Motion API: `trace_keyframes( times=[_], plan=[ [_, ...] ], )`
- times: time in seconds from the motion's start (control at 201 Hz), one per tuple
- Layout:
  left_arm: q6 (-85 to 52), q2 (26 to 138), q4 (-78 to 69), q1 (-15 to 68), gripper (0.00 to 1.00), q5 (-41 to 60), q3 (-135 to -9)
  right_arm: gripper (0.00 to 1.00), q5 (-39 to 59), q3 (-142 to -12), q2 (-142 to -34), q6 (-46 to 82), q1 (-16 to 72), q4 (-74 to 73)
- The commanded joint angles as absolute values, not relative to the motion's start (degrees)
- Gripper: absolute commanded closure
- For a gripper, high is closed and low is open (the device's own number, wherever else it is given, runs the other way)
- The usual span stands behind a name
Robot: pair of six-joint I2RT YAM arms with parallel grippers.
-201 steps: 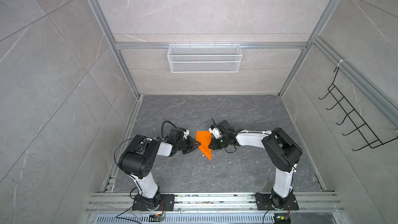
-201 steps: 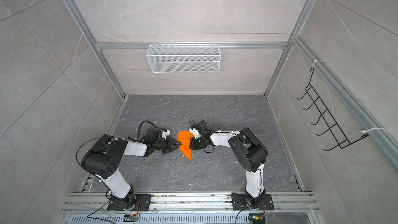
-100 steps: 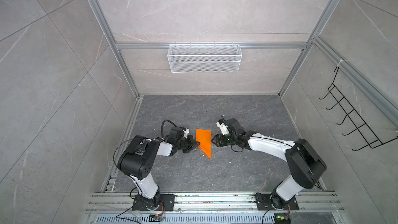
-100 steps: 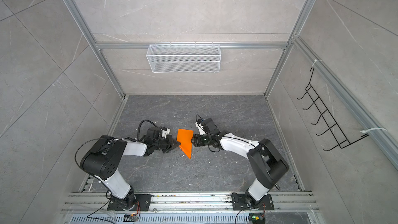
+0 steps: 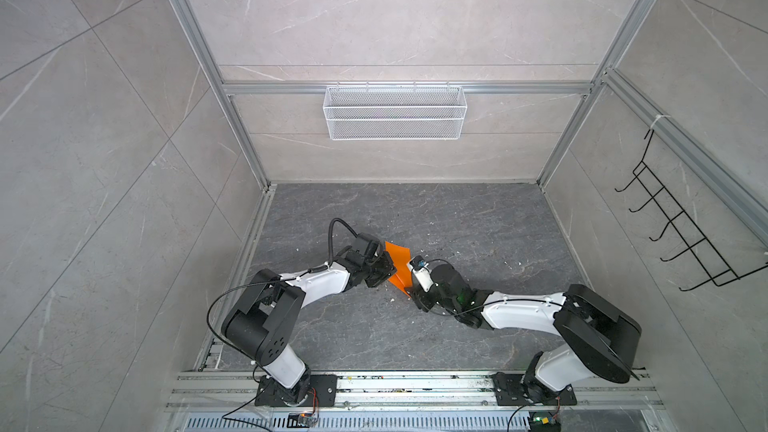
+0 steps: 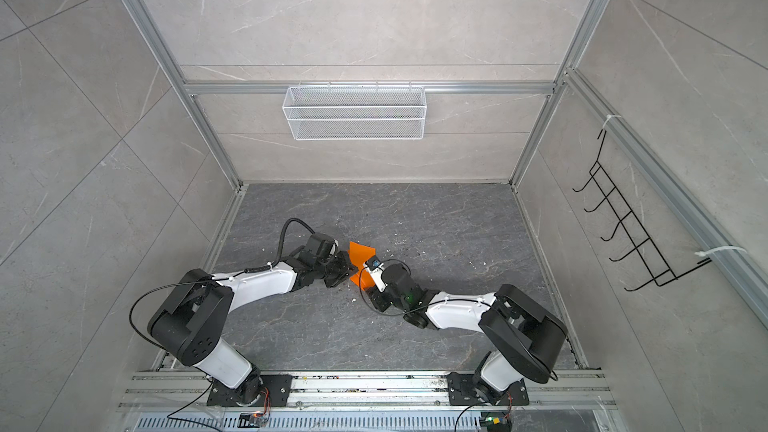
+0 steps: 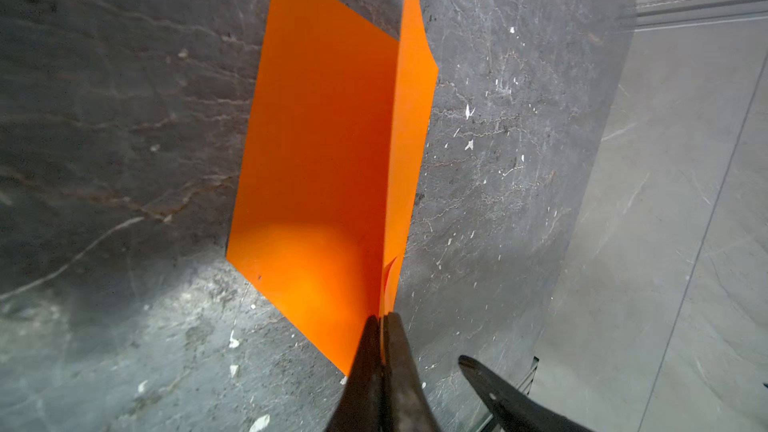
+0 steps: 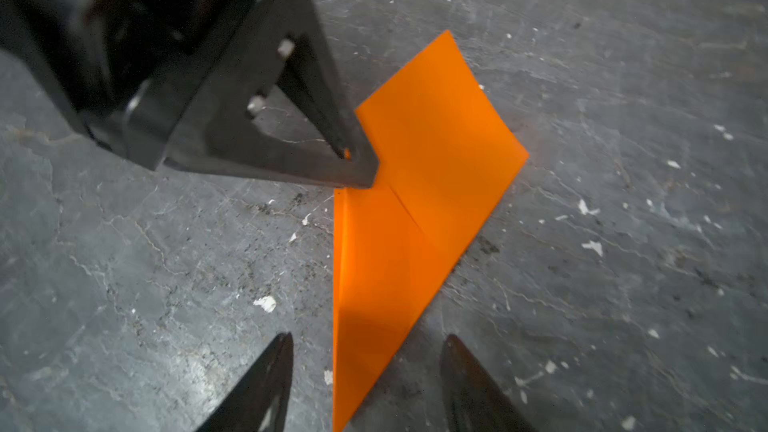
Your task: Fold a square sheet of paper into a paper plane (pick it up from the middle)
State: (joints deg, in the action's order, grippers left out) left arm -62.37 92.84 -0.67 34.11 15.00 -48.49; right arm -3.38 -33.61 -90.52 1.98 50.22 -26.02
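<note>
Orange paper [image 6: 360,258] on the grey bench [image 6: 457,222], flanked from both sides.
My left end effector [image 6: 348,271] touches its left edge; my right end effector [image 6: 367,293] sits just beside its near tip.

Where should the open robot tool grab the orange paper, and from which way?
Probably the pointed end of the orange paper, which lies between the fingers of the open right tool. One flap stands up along the crease, so come in low from that tip and pinch the raised flap. The left tool is shut on it farther along.
</note>
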Motion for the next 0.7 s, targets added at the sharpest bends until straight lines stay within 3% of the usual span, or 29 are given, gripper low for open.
trace_keyframes(
  times=[0.0, 0.269, 0.692],
  plan=[
    [-66.3, 93.8, 5.5, 34.5, 0.98, 12.0, -50.8, 0.47, -5.7, -32.2, -94.7, -4.0, 51.4, -37.0],
    [-67.9, 94.9, 6.4, 35.0, 0.97, 12.8, -52.0, 0.54, -12.0, -30.2, -101.1, -8.5, 53.2, -49.0],
    [-69.1, 95.4, 6.2, 34.9, 0.94, 14.2, -52.3, 0.6, -13.2, -31.3, -105.9, -11.8, 54.1, -52.0]
  ],
)
